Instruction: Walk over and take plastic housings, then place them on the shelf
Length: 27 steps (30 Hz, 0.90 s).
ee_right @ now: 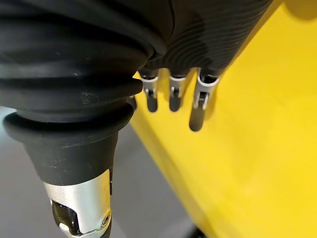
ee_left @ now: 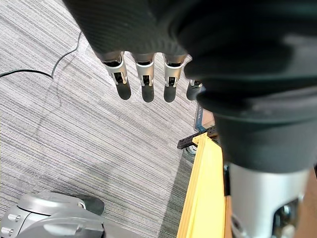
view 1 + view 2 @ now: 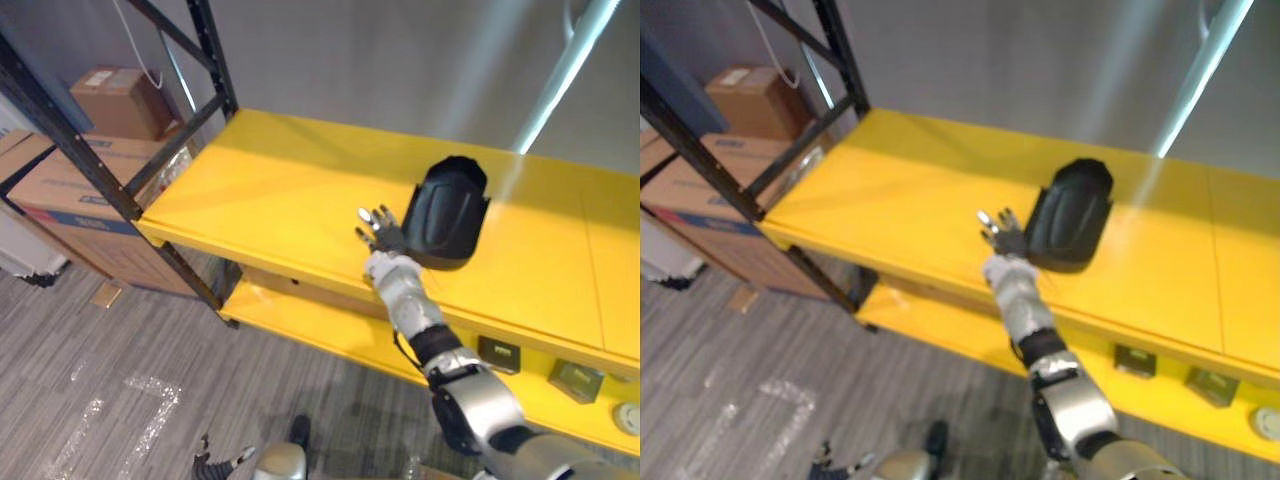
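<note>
Evidently the placing step is close to done: the black plastic housing [image 3: 447, 212] is seen resting on the upper yellow shelf [image 3: 270, 190], set in from the front edge. The right hand [image 3: 381, 228] is stretched over the board just beside the housing's left flank. In the right wrist view its fingers [image 1: 197, 106] are shown straight and loose above bare yellow board, with nothing clasped in them. Whether any fingertip touches the housing cannot be told. The left hand [image 2: 143, 74] is hung low over the grey floor [image 2: 59, 129], its fingers straight and nothing carried.

For a clean finish, the fingers are best kept straight and the hand raised a little before it is drawn away. The pull-back should be made along the arm's own line and slightly away from the housing, so that its flank is not caught. The piece looks light and smooth, so it would probably be slid or turned by even a light brush. The shelf's front lip should be cleared by the wrist cover on the way out. Once the arm is free, the housing's seat on the board should be checked.
</note>
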Available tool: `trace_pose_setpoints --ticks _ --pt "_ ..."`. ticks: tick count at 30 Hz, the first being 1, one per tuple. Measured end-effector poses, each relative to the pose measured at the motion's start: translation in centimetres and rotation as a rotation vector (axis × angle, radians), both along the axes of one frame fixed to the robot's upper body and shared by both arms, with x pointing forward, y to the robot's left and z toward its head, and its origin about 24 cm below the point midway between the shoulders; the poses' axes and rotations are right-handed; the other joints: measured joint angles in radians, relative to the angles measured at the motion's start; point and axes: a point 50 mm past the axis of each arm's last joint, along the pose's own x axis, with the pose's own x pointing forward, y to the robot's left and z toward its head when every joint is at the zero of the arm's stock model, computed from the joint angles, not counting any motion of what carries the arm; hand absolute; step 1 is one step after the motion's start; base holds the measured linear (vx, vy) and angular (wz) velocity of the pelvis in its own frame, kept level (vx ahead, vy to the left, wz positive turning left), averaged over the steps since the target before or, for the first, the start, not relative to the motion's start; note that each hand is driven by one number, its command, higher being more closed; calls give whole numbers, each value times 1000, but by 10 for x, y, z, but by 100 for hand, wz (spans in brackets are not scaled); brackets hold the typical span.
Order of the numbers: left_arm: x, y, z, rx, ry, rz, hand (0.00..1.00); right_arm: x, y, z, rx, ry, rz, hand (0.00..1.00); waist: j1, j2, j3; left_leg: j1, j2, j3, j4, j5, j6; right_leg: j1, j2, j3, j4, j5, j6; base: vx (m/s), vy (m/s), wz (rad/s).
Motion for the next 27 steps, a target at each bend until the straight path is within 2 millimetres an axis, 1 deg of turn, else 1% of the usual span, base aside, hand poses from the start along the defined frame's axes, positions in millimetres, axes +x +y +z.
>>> trace_pose_setpoints --ticks 7,13,16,19,22,23,24,27 --pt "-3 0 -2 0 9 2 0 1 -31 6 41 -8 -178 0 -4 5 3 0 -1 2 0 0 0 -1 0 2 0 0 0 0 0 0" --pt "-3 -3 -2 3 12 -10 0 -2 -47 8 50 -25 -235 0 -6 7 7 0 -1 4 0 -2 2 -3 0 5 0 0 0 0 0 0" --pt "-3 -3 -2 8 13 -7 0 -2 -50 7 49 -44 -215 0 -8 7 8 0 -4 5 0 -2 2 -3 0 6 0 0 0 0 0 0" --pt "-4 -3 -2 9 14 -8 0 -2 -50 5 33 -76 -112 0 -11 7 8 0 -4 5 1 -2 2 -3 0 6 1 0 0 0 0 0" --pt "-4 -2 -2 12 15 -15 0 -2 -47 2 7 -108 34 0 -12 7 8 0 -5 4 1 -2 3 -3 0 6 1 0 0 0 0 0" --pt "-4 -2 -2 12 16 -18 0 -2 -44 0 -15 -122 114 0 -12 7 8 0 -5 3 1 -2 3 -3 1 5 2 0 0 0 0 0" --pt "-4 -1 -2 13 16 -21 0 -2 -43 0 -26 -126 142 0 -12 7 8 0 -6 3 2 -2 3 -3 1 4 2 0 0 0 0 0" --pt "-2 -1 -2 4 16 -34 0 -2 -39 0 -72 -144 264 0 -4 7 8 0 -10 -2 4 -2 3 -2 1 1 3 1 1 0 0 4"
